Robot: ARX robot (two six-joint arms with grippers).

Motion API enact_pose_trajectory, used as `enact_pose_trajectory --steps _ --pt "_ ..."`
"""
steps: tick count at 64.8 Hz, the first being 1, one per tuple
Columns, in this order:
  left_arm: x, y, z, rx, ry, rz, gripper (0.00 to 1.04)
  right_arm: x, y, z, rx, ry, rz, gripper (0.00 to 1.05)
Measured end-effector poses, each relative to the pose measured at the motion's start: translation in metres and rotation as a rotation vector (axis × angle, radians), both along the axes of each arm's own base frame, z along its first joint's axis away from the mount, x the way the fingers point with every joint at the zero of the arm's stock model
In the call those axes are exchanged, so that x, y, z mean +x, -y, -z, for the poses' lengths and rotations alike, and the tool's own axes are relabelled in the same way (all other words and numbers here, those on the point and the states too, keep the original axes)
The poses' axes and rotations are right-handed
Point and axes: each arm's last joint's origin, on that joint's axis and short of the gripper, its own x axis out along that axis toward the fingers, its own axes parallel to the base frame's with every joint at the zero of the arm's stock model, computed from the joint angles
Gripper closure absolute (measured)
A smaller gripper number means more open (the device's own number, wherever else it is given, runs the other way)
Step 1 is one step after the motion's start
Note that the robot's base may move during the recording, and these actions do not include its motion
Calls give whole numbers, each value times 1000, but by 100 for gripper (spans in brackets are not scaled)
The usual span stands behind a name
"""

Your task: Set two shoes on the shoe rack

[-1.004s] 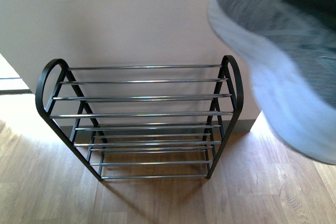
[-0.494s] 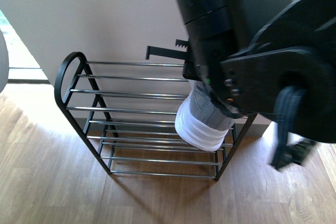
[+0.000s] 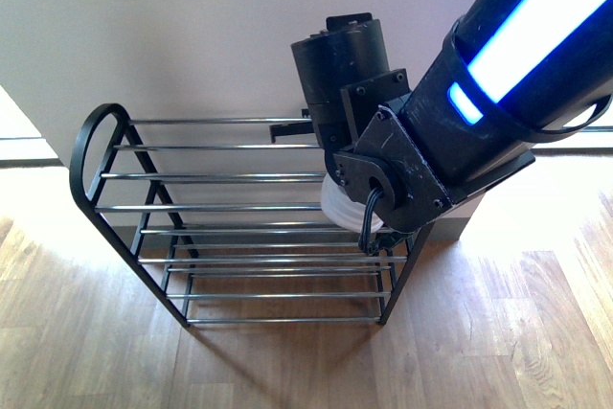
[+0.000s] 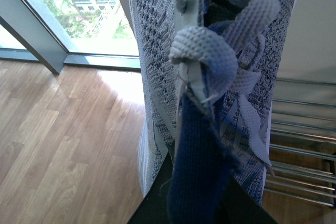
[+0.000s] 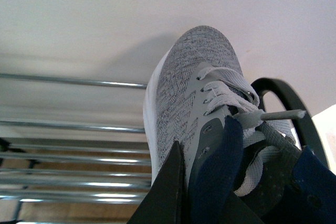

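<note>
The right arm (image 3: 460,131) bulks across the shoe rack's (image 3: 211,177) right end, hiding it. The right gripper (image 5: 226,198) is clamped on a grey sneaker (image 5: 184,93), its toe toward the wall (image 5: 105,14), above the rack's upper bars. The left gripper (image 4: 199,205) clasps the other sneaker (image 4: 157,51) beside the rack, over the wood floor (image 4: 63,129).

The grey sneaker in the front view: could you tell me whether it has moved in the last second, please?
Yes. The grey sneaker went down, over the shoe rack's right end.
</note>
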Motion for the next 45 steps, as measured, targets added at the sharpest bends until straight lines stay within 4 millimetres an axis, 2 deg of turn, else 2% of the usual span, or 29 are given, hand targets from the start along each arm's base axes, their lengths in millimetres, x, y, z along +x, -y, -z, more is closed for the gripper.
enact_pose_trajectory --steps 17,45 --pt "0 0 0 0 0 -1 102 14 9 18 -163 -40 -83 103" --pt "0 0 0 0 0 0 102 20 16 27 -201 -95 -93 103"
